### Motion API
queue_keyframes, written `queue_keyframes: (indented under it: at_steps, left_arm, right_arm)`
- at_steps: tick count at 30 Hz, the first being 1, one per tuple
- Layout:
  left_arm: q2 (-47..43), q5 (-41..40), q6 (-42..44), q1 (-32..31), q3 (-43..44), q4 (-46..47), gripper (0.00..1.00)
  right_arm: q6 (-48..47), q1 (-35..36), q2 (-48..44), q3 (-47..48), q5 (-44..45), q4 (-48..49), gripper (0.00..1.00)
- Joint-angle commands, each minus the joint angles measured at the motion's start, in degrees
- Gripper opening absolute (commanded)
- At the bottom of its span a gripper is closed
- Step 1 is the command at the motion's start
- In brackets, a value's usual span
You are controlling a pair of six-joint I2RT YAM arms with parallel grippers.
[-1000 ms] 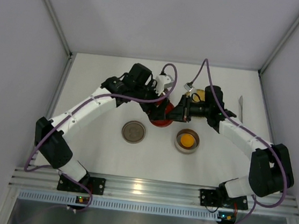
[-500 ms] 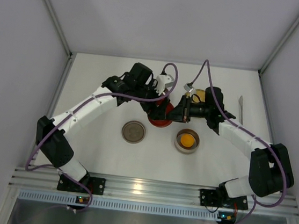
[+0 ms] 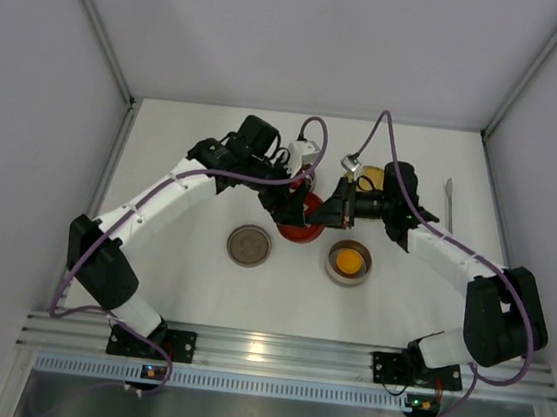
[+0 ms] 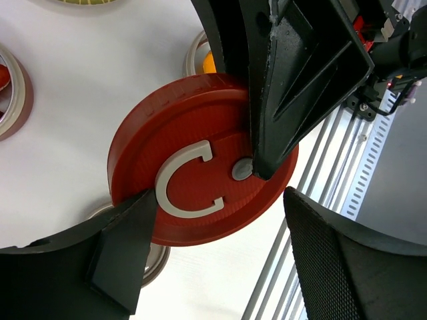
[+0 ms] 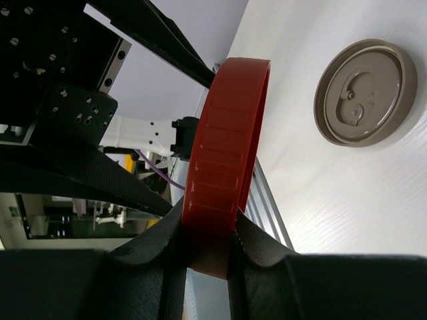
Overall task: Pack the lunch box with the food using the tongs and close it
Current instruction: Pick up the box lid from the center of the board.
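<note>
Right end effector [image 5: 210, 230] is pressed together on the rim of the red lid [image 5: 223, 153], holding it on edge above the counter [image 3: 194, 159]. Left end effector [image 4: 219, 200] faces it from the other side, spread, with one finger [image 4: 127, 253] at the lid's edge and the other clear of it. It has no grip on the lid yet. The lid's flat face, with a grey C-shaped handle [image 4: 183, 187], is turned toward the left wrist camera.

Just below the two end effectors, toward the arm bases, a grey-brown lid [image 3: 249, 245] lies flat on the left arm's side. A metal bowl [image 3: 364, 272] with the round orange piece [image 3: 350, 264] in it stands on the right arm's side. The left wrist view also catches the edge of a second bowl [image 4: 20, 93] with something red inside, too cut off to say more. The tongs [image 3: 448, 201] lie well out past the right end effector, near the counter's right edge, with nothing touching them.

By my reading the task is at its start. The lid is off and in hand, perhaps being passed or set aside. No food has been moved, the tongs are not picked up, and closing is far off. Where the lunch box body stands I cannot tell, as the arms cover that spot.
</note>
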Motion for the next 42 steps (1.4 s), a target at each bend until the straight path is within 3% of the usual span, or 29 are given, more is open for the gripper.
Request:
queue_keyframes:
  at_steps: [1, 9, 16, 19, 21, 23, 24, 26, 29, 31, 32, 33, 34, 35, 37, 42]
  left_arm:
    - [-1.9, 13.7, -0.7, -1.4, 2.7, 1.4, 0.79]
    - [-3.2, 23.5, -4.5, -0.3, 4.6, 3.5, 0.73]
    - [-3.0, 32.0, -11.2, 1.3, 3.9, 8.3, 0.72]
    - [-2.8, 31.9, -12.1, 1.3, 4.3, 9.3, 0.72]
    - [-2.9, 29.5, -11.3, 1.3, 5.0, 8.9, 0.72]
    - [-3.2, 22.1, -8.6, 1.3, 7.5, 6.5, 0.73]
    - [-4.1, 17.9, -8.2, 1.3, 8.3, 6.1, 0.74]
    - [-5.3, 4.8, -7.7, 1.3, 10.2, 6.0, 0.75]
    - [-8.9, -6.4, -2.2, 1.3, 9.1, 8.1, 0.76]
    - [-12.3, -9.2, 0.7, 1.3, 8.8, 11.6, 0.77]
    - [-12.4, -10.4, 1.9, 1.3, 10.9, 10.2, 0.77]
    - [-12.9, -10.8, 3.2, 1.3, 11.3, 9.8, 0.78]
    - [-13.6, -11.2, 6.8, 1.3, 10.8, 9.9, 0.78]
    - [-14.6, -11.2, 9.0, 1.3, 9.9, 10.4, 0.78]
    - [-18.9, -10.3, 15.6, 1.3, 4.5, 13.3, 0.8]
    - [-27.8, -6.2, 24.8, 1.2, -7.4, 18.5, 0.85]
  right_arm:
    - [-3.5, 0.3, -0.9, 1.0, 1.4, 4.7, 0.0]
    - [-9.4, 0.3, -1.6, 0.0, 4.5, 3.5, 0.0]
    - [-7.5, 0.2, -2.6, -2.4, 7.0, 10.8, 0.0]
    - [-3.8, 0.2, -2.0, -3.4, 8.2, 17.9, 0.0]
    - [-1.0, 0.2, -1.4, -4.8, 8.8, 25.6, 0.0]
    - [3.8, 0.2, -1.3, -7.1, 10.0, 32.5, 0.0]
    - [6.6, 0.2, -1.3, -8.0, 10.6, 40.4, 0.0]
    - [8.3, 0.0, -1.3, -9.2, 12.7, 46.8, 0.0]
    - [8.2, -0.5, -1.2, -7.8, 14.8, 57.3, 0.0]
    - [2.0, -1.2, -2.4, -5.7, 15.7, 60.2, 0.0]
    - [-7.5, -1.2, -4.5, -3.2, 15.1, 60.2, 0.0]
    - [-7.6, -1.2, -4.5, -2.1, 14.8, 58.9, 0.0]
    - [-17.1, -1.2, -6.1, -1.1, 14.8, 57.2, 0.0]
    - [-19.9, -1.8, -6.4, 0.9, 13.6, 56.0, 0.0]
    - [-27.3, -2.9, -7.1, 2.3, 11.6, 55.8, 0.0]
    - [-47.6, -5.9, -7.2, 5.1, 13.5, 40.2, 0.0]
